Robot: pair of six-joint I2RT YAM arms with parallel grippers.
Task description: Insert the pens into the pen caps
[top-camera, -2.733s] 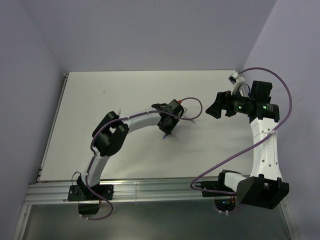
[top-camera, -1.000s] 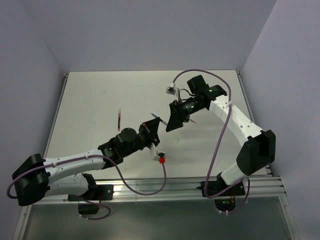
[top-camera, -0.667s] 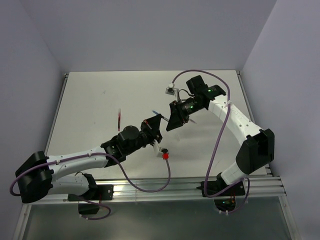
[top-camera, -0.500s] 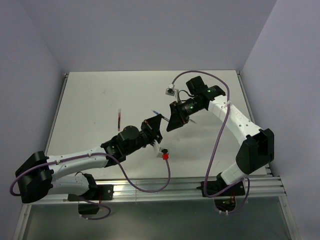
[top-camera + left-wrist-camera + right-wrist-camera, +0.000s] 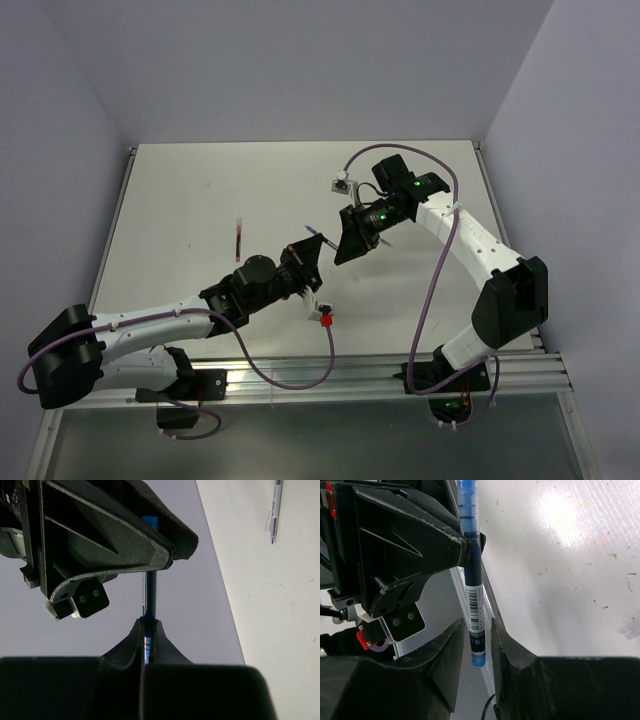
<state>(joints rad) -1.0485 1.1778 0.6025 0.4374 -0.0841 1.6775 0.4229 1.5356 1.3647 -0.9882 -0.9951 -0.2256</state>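
The left gripper clamps a slim blue plastic stick pen, apparently steadying it for the right gripper, whose flanking jaws' grip is unclear.

White speckled table, lavender walls, aluminium rail

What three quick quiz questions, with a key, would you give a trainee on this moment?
1. True or false: the left gripper is shut on the blue pen.
2. Where is the red pen? A in a cap; B lying on the table; C on the floor.
3. What sits between the right gripper's fingers?
Key: 1 true; 2 B; 3 the blue pen.
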